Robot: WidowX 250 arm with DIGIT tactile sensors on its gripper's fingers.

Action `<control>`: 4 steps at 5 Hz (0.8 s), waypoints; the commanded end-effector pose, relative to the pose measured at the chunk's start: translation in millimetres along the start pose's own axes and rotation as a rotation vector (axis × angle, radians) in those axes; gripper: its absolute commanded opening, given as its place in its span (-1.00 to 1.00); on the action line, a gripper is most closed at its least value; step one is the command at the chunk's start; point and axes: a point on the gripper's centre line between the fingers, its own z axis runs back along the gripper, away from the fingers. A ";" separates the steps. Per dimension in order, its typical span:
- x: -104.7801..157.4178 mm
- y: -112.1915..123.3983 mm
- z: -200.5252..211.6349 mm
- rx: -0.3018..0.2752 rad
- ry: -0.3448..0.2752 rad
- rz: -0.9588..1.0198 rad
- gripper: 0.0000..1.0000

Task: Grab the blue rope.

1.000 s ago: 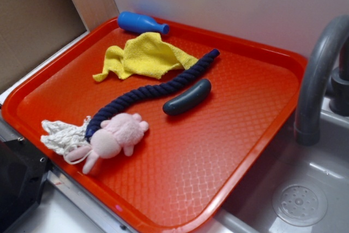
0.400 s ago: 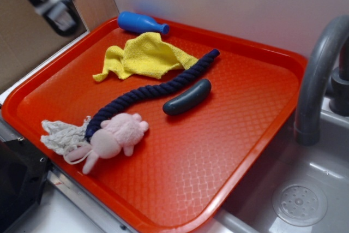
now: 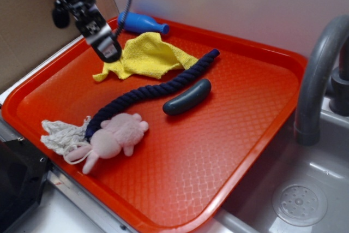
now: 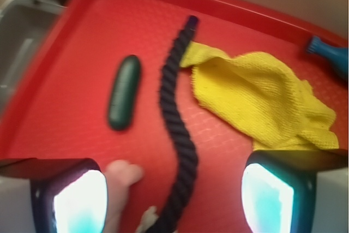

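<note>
Approach step, nothing grabbed yet. Pincer [image 3: 103, 45] is up over the back-left part of the red tray [image 3: 256, 129], above the edge of the yellow cloth [image 3: 144, 55], holding nothing. In the wrist view its fingers [image 4: 73, 200] sit wide apart with the rope framed between them, so it's open.

Blue rope [image 3: 158, 92] lies flat on the tray, running diagonally: thin dark tip near the back by the cloth's corner, plain dark blue end at the front-left. A pink plush toy [image 3: 117, 135] rests against the front-left end. A dark grey sausage-shaped piece [image 3: 187, 97] lies just beside the rope's middle, on the far side from the cloth, not touching as far as I can tell. Blue bottle toy [image 3: 142, 23] is at the tray's back rim, well clear.

Next move, my read: drop straight down onto the mid-section of the rope [image 4: 177, 129], jaws straddling it crosswise, then close. The middle is the cleanest spot; it avoids snagging the cloth up top or the plush at the bottom. Watch the sausage piece.
</note>
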 end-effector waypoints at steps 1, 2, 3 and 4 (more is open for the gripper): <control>5.7 -4.9 -35.4 0.112 0.065 -0.050 1.00; 6.2 -2.2 -48.2 0.125 0.097 -0.058 1.00; 2.3 4.9 -66.5 0.097 0.141 -0.055 1.00; -2.9 13.9 -82.4 0.046 0.176 -0.047 1.00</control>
